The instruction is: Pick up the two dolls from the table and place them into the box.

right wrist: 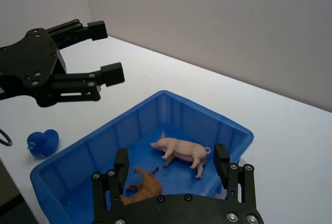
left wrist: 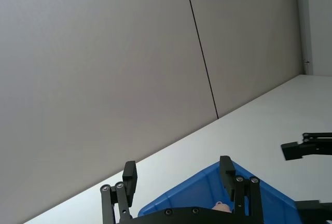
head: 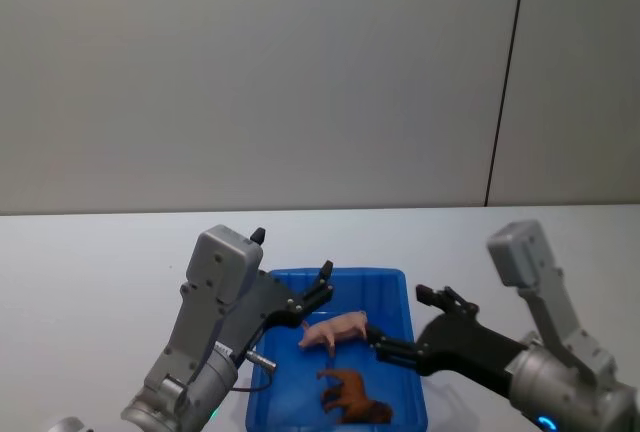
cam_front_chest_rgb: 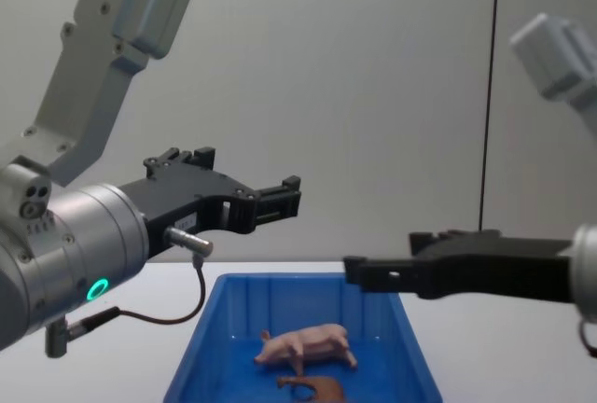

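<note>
Right wrist view: pig (right wrist: 179,150) and, seemingly, brown toy animal (right wrist: 148,183) lie in box (right wrist: 140,125). Left gripper (right wrist: 110,50), right gripper (head: 396,314) spread, empty: only the right one moves.

The box (right wrist: 193,123) is smooth blue plastic with a soft sheen on its inner walls. The pig (right wrist: 180,150) is pale pink moulded plastic, smooth and faintly glossy; the brown animal (head: 352,396) has a shinier plastic coat. The table (head: 100,252) is an even, matt white surface. The left gripper (right wrist: 107,52) and right gripper (head: 400,316) are matt black and hard-looking, set with small bright screw heads (right wrist: 96,175). The left arm's wrist barrel (cam_front_chest_rgb: 75,240) looks like satin silver metal, and its upper housing (cam_front_chest_rgb: 121,11) like matt grey plastic. The wall (head: 250,72) is matt grey.
</note>
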{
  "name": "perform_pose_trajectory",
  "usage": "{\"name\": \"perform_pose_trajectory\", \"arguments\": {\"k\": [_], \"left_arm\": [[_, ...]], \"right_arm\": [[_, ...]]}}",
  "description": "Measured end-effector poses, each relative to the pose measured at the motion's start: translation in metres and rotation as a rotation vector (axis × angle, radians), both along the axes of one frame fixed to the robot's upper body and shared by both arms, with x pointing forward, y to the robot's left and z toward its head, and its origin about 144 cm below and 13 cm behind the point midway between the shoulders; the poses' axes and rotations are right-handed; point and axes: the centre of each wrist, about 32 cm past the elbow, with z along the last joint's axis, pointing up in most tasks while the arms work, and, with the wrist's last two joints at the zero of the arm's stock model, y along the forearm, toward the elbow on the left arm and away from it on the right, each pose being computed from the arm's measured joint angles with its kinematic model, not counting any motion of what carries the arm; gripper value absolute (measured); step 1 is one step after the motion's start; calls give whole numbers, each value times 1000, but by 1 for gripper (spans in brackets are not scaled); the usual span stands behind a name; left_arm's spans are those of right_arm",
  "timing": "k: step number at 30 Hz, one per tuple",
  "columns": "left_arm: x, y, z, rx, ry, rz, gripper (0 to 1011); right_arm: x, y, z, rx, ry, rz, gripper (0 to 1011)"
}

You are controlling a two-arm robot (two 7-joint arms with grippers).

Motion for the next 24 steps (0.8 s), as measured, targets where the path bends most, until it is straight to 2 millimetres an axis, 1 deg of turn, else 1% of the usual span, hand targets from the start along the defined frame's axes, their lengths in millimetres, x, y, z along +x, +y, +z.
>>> {"name": "perform_pose_trajectory", "arguments": {"k": [1,2,5,6,10,19,24], "left_arm": [[0,0,0,0,0,0,1002],[0,0,0,0,0,0,1002],[0,0,0,0,0,0,1002],[0,0,0,0,0,0,1002],[0,0,0,0,0,0,1002],[-3,3,-1,8,8,24,1002],[-11,9,-3,14,26,70,1002]], "right_arm": [[-2,-5,-1,4,-1,-2,1001],[-2,-5,-1,4,-1,-2,1001],[-8,-17,-5,11,-1,-9,1001],[-8,-17,-5,11,-1,-9,1001],[-15,-30,-8,24,-1,-16,1001],[-21,-42,-11,33,-2,-23,1001],[-23,-45,-11,37,-3,-25,1001]]}}
